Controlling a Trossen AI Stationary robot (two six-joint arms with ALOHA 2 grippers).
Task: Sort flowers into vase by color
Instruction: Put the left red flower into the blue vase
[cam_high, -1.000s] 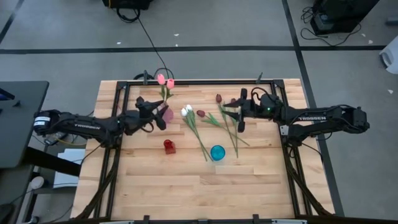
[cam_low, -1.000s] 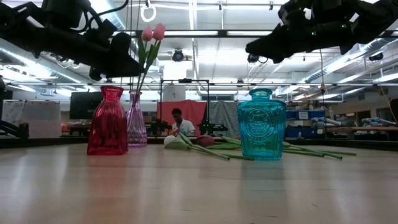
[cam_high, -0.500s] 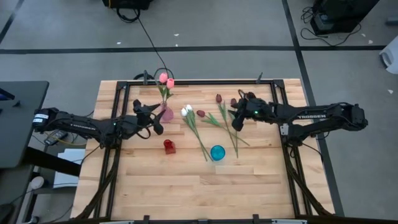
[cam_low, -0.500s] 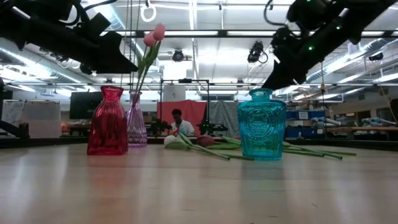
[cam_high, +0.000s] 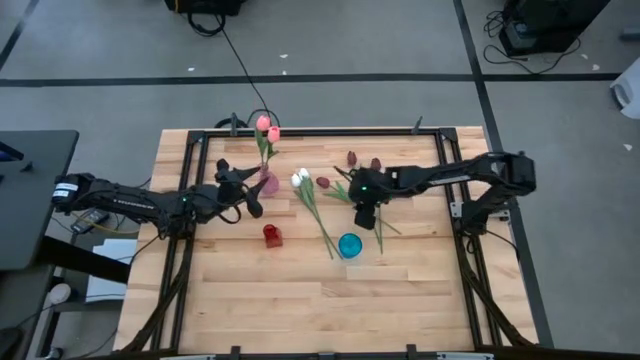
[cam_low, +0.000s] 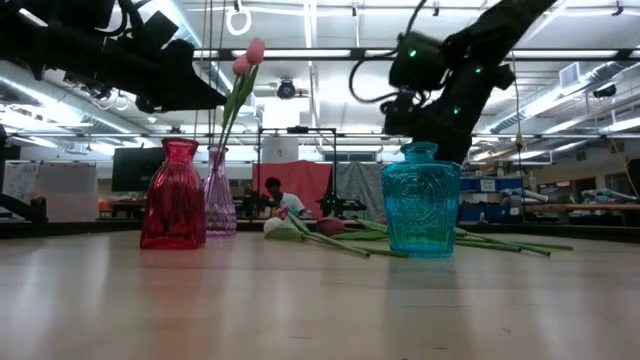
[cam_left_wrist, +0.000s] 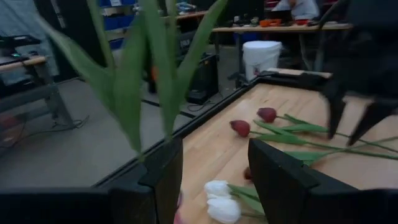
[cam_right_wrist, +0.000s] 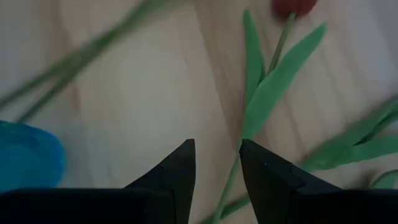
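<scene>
Swinging down now, my right fingers, narrowly parted and empty, hang over a maroon tulip, its stem running lengthwise between them.

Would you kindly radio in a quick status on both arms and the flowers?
Left gripper open, empty, beside the pink vase holding two pink tulips. Right gripper open above maroon tulip stems on the table. Blue vase close by.

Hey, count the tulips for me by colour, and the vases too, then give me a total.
Pink tulips: 2
White tulips: 2
Maroon tulips: 3
Red vase: 1
Pink vase: 1
Teal vase: 1
Total: 10
</scene>
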